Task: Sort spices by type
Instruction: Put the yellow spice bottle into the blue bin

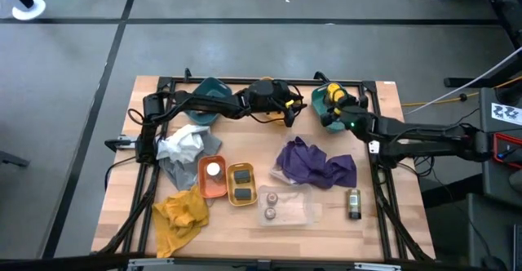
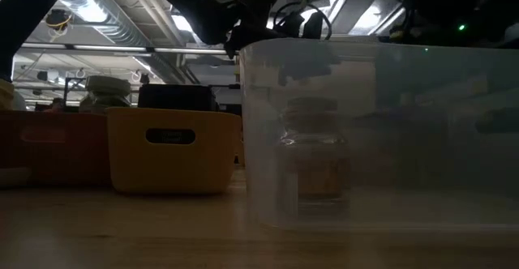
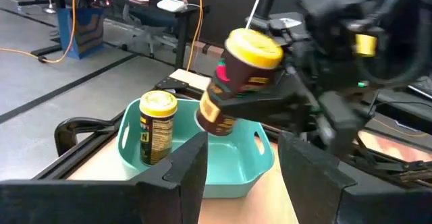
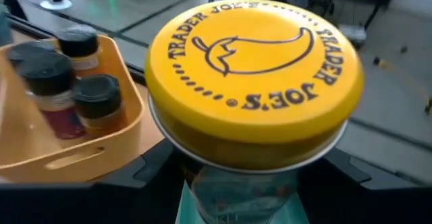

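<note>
A: Two yellow-lidded jars are near your teal tray [image 3: 260, 163]. The right gripper [image 3: 270, 109] clamps one yellow-lidded jar [image 3: 236, 82], tilted, above the tray at the table's far edge; a second yellow-lidded jar [image 3: 156, 127] stands upright inside.

B: And your left gripper [image 3: 236, 177]?

A: Fingers spread wide, holding nothing, pointed at that tray from just beside it. Black-lidded jars [image 4: 67, 82] sit in an orange tray [image 4: 40, 156].

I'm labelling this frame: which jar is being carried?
Look at the teal tray at the table's back right. Above it, the right pincer holds a tilted brown jar with a yellow lid; its twin stands upright in the tray.
</note>
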